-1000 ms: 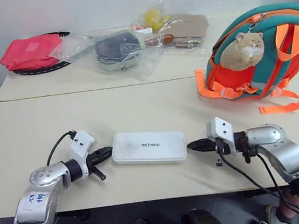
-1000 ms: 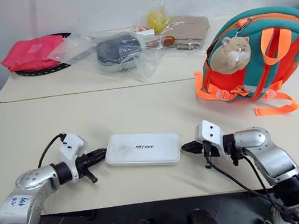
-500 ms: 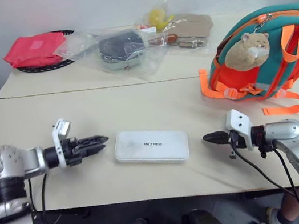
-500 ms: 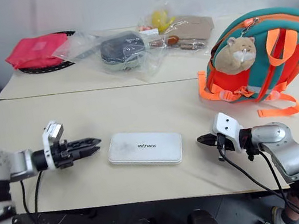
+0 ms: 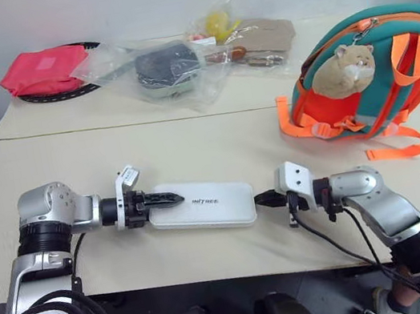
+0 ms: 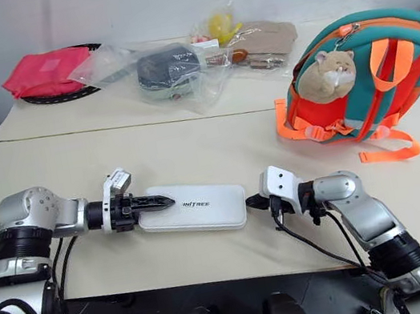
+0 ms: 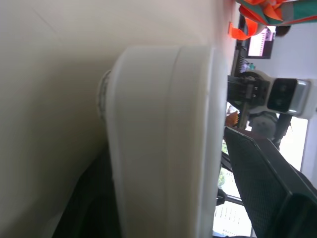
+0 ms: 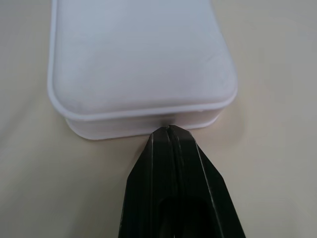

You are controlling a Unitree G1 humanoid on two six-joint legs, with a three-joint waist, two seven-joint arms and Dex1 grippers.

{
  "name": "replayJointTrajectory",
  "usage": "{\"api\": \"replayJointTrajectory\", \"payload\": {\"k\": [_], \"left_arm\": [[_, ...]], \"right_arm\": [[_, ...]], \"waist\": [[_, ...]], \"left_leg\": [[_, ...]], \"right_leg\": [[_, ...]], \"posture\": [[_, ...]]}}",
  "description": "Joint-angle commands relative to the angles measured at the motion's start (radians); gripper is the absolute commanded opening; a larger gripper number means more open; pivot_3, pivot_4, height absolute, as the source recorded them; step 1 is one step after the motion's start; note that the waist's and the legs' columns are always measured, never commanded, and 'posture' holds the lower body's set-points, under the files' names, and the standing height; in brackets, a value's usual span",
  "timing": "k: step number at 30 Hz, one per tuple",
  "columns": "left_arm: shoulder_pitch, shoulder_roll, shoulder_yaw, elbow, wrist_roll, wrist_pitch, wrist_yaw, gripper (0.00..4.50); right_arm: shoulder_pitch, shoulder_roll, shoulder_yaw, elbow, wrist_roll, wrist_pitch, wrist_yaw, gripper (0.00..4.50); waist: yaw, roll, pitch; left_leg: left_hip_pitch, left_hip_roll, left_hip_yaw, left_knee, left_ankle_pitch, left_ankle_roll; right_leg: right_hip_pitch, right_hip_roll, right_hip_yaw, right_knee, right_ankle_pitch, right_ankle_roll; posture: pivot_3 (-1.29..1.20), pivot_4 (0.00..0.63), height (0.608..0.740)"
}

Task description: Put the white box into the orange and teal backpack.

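The white box [image 5: 206,204] lies flat near the table's front edge. My left gripper [image 5: 174,201] is open and straddles the box's left end. One of its fingers [image 7: 267,188] stands off the top face and the other is low on the table side. My right gripper [image 5: 261,199] is shut, and its tip [image 8: 168,130] touches the box's right end wall. The orange and teal backpack [image 5: 376,83] stands upright at the far right, well apart from both grippers. A tan plush hamster [image 5: 343,68] hangs on its front.
Across a seam [image 5: 147,124], the rear table holds a red cloth bundle [image 5: 44,70], clear plastic bags around a dark item [image 5: 166,67], a yellow object [image 5: 215,22] and a tan packet [image 5: 263,34]. Bare tabletop [image 5: 216,148] lies between the box and the backpack.
My left gripper has opened, rolled and moved right from beside the box, so it now straddles the box's left end. My right gripper has moved left and its tip is against the right end.
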Motion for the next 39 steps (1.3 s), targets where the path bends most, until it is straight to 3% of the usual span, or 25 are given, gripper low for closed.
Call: {"api": "replayJointTrajectory", "payload": {"k": [1, 4, 7, 10, 12, 15, 19, 22, 27, 33, 39], "left_arm": [[0.023, -0.008, 0.049, -0.058, -0.043, 0.011, 0.011, 2.92], [0.041, -0.003, 0.126, -0.095, -0.074, 0.011, 0.023, 2.04], [0.089, -0.001, 0.183, -0.173, -0.085, 0.011, 0.04, 1.24], [0.149, -0.013, 0.29, -0.306, -0.116, -0.018, 0.066, 1.21], [0.167, -0.023, 0.367, -0.357, -0.133, -0.035, 0.088, 1.21], [0.276, 0.028, 0.358, -0.525, -0.108, -0.239, -0.011, 1.21], [0.4, 0.038, 0.392, -0.652, -0.14, -0.412, -0.129, 1.21], [0.452, 0.023, 0.409, -0.71, -0.179, -0.451, -0.149, 1.21], [0.435, -0.021, 0.472, -0.692, -0.288, -0.403, -0.069, 1.21], [0.478, -0.001, 0.459, -0.743, -0.314, -0.425, -0.064, 1.21], [0.545, -0.01, 0.51, -0.825, -0.359, -0.488, -0.046, 1.21]], "right_arm": [[0.012, -0.018, -0.018, -0.013, 0.005, -0.027, 0.011, 0.0], [0.054, -0.062, -0.082, -0.012, 0.03, -0.005, 0.004, 0.0], [0.136, -0.068, -0.237, -0.039, 0.15, 0.053, -0.032, 0.0], [0.279, -0.068, -0.432, -0.098, 0.247, 0.053, -0.068, 0.57], [0.375, -0.087, -0.532, -0.102, 0.252, 0.016, -0.077, 1.28], [0.46, -0.085, -0.685, -0.07, 0.28, -0.026, -0.116, 2.29], [0.458, -0.106, -0.831, 0.017, 0.314, -0.072, -0.147, 3.69], [0.399, -0.148, -0.84, 0.082, 0.321, -0.08, -0.125, 4.48], [0.09, -0.232, -0.699, 0.289, 0.244, -0.142, -0.099, 4.48], [-0.189, -0.226, -0.555, 0.486, 0.249, -0.123, 0.048, 4.48], [-0.241, -0.175, -0.47, 0.402, 0.313, -0.014, 0.156, 2.51]], "waist": [[-0.001, 0.0, 0.0], [0.001, 0.0, 0.0], [0.001, 0.0, 0.0], [0.001, 0.0, 0.0], [0.002, 0.0, 0.0], [-0.002, 0.0, 0.0], [-0.01, 0.0, 0.0], [-0.007, 0.0, 0.0], [-0.013, 0.0, 0.001], [-0.008, 0.001, 0.001], [-0.003, 0.001, 0.001]], "left_leg": [[0.0, 0.0, 0.0, 0.0, 0.0, 0.0], [-0.001, 0.0, -0.001, 0.001, 0.0, 0.0], [0.0, 0.0, -0.001, 0.001, 0.0, 0.001], [0.0, 0.0, -0.002, 0.001, -0.001, 0.001], [0.0, 0.0, -0.002, 0.0, -0.001, 0.001], [0.001, 0.0, -0.002, -0.001, -0.001, 0.001], [0.006, 0.0, 0.002, -0.006, -0.001, 0.0], [0.006, 0.001, 0.002, -0.007, 0.0, -0.001], [0.006, 0.0, 0.002, -0.005, 0.0, 0.001], [0.004, 0.001, 0.001, -0.006, 0.001, 0.0], [0.002, 0.001, 0.001, -0.004, -0.002, 0.003]], "right_leg": [[0.0, 0.0, 0.0, 0.0, 0.0, 0.0], [0.0, 0.0, -0.001, 0.0, 0.0, 0.0], [0.001, 0.0, -0.001, -0.001, 0.0, 0.0], [0.002, 0.0, -0.001, -0.002, 0.0, 0.0], [0.002, 0.0, -0.002, -0.002, 0.0, 0.0], [0.004, 0.0, -0.002, -0.004, 0.0, 0.0], [0.007, 0.0, 0.001, -0.006, 0.0, 0.0], [0.006, 0.001, 0.001, -0.006, 0.0, 0.0], [0.006, 0.001, 0.002, -0.005, 0.0, 0.0], [0.004, 0.002, 0.001, -0.005, 0.0, 0.0], [0.005, 0.001, 0.0, -0.006, 0.0, 0.001]], "posture": [[0.0, 0.15, 0.74], [0.0, 0.15, 0.74], [0.0, 0.15, 0.74], [0.0, 0.15, 0.74], [0.0, 0.15, 0.74], [0.0, 0.15, 0.74], [0.0, 0.15, 0.74], [0.0, 0.15, 0.74], [0.0, 0.15, 0.74], [0.0, 0.15, 0.74], [0.0, 0.15, 0.74]]}}
